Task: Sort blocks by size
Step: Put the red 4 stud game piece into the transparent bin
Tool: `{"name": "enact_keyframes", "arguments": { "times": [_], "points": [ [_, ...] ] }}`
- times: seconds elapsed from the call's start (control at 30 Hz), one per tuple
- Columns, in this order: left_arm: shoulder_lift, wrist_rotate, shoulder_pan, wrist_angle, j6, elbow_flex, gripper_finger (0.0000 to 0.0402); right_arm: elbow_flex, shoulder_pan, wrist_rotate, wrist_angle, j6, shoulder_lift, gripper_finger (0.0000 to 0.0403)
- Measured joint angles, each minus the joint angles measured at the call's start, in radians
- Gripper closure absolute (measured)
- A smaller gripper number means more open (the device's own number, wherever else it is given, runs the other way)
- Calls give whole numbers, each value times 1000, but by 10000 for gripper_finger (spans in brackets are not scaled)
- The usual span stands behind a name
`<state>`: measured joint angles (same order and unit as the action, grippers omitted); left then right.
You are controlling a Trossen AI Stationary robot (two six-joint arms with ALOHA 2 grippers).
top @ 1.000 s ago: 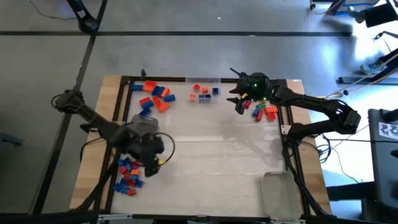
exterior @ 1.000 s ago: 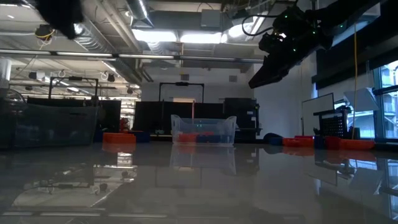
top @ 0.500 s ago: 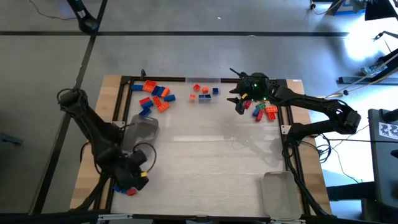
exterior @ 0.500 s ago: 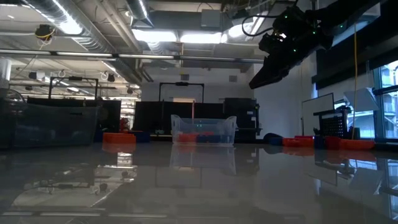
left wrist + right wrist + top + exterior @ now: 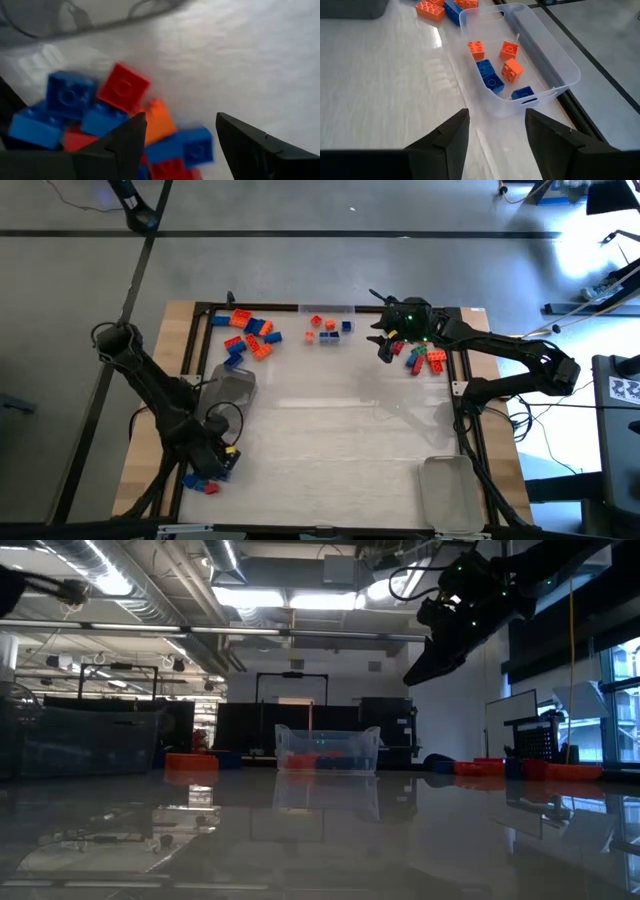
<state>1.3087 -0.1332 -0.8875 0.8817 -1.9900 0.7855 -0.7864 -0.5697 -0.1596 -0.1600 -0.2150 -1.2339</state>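
The left gripper (image 5: 215, 463) is low over the near-left corner of the desk (image 5: 330, 440), its fingers (image 5: 125, 145) spread apart and holding nothing, poised just above a heap of red, blue and orange blocks (image 5: 120, 90) that lie loose on the desk surface. In the high view that heap (image 5: 205, 480) is mostly covered by the arm. The right gripper (image 5: 385, 345) hangs raised near the far right of the desk, its fingers (image 5: 445, 137) parted and empty, facing a clear tray (image 5: 540, 55) that holds a few small orange and blue blocks (image 5: 495, 65). More blocks lie in a cluster at the far left (image 5: 248, 335) and another beside the right arm (image 5: 425, 360). A clear tray (image 5: 232, 385) sits near the left arm, and another (image 5: 445, 490) at the near-right corner. No brand, label or writing can be read on anything on the desk.
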Motion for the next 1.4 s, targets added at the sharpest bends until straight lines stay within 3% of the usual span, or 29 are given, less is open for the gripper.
{"name": "enact_keyframes", "arguments": {
  "times": [0.33,0.67,0.87,1.03,1.4],
  "points": [
    [1,-6,0,-17,9,-85,175,0,0,0,-1,0,0,210],
    [0,-30,42,-210,103,-151,175,0,0,0,0,0,0,210],
    [2,-111,106,-325,262,-155,175,0,0,1,0,0,0,210],
    [2,-120,173,-401,434,-155,175,0,0,19,0,0,0,210],
    [2,-118,215,-364,701,-39,175,0,0,19,-2,0,0,210]
  ]
}}
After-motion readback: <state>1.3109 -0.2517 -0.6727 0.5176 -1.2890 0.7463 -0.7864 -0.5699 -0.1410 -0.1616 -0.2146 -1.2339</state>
